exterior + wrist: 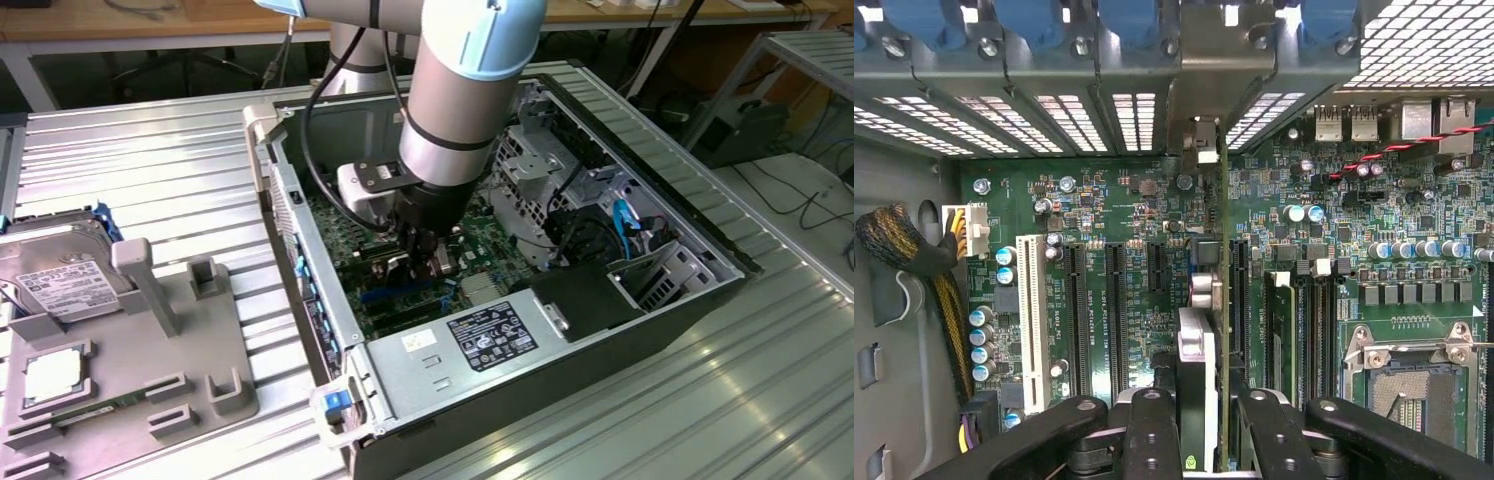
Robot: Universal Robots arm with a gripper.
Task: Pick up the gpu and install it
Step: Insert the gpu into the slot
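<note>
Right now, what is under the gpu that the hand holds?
Under the gpu, gripped edge-on by the hand, lie the green motherboard and its black expansion slots. The card covers the slot directly beneath it.

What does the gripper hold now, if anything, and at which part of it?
The gripper holds the thin dark gpu card with its black cooler edge-on, its jaws clamping the card's two flat faces at the upper edge, above the green motherboard.

- A ribbed metal table (pixel 160 170) is carrying everything.
- An open PC case (pixel 694 300) is lying on its side on it, toward the exterior view's right.
- A grey fixture tray (pixel 134 360) is sitting at the exterior view's left, just beside the case.
- A hard drive (pixel 60 275) is resting at the tray's far end.
</note>
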